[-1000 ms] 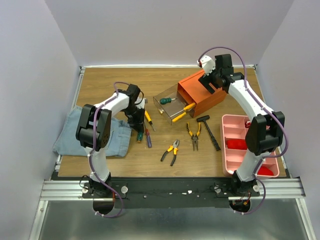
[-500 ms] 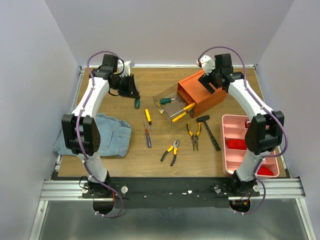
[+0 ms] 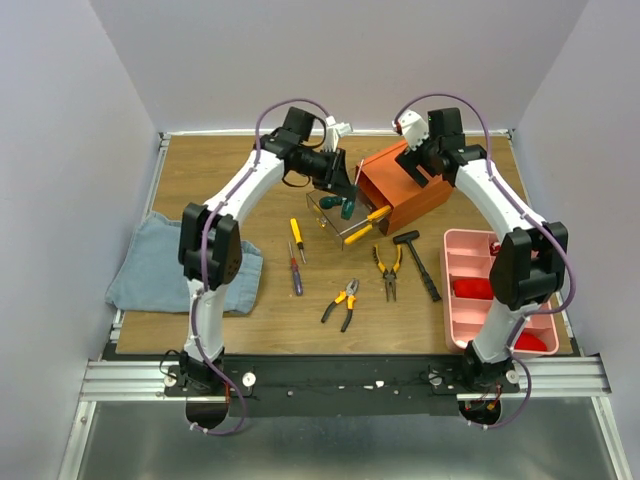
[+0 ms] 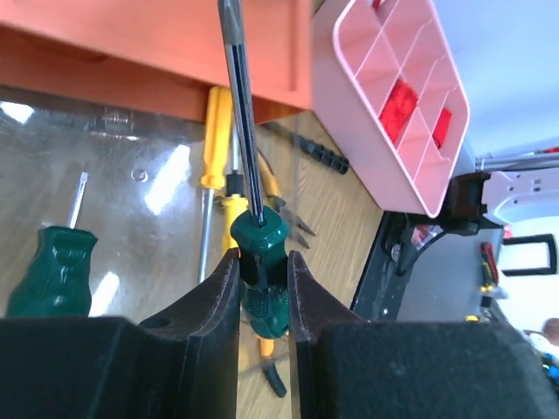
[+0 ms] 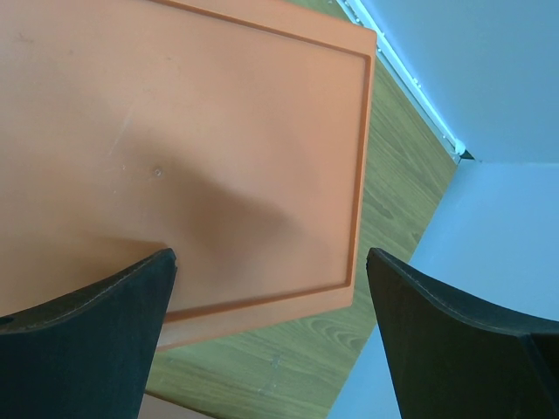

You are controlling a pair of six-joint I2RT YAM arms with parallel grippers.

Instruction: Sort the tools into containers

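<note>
We see the left gripper (image 4: 262, 272) clamped on a green-handled screwdriver (image 4: 258, 236), whose steel shaft points away, held over the pulled-out clear plastic drawer (image 4: 131, 166) of the orange box-shaped cabinet (image 3: 405, 185). A second green screwdriver (image 4: 51, 271) lies in that drawer. The right gripper (image 5: 271, 305), jaws spread wide and holding nothing, hovers over the cabinet top.

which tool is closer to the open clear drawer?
Left. The left tool, gripping a green screwdriver, hangs over the drawer; the right tool is open above the orange cabinet.
</note>
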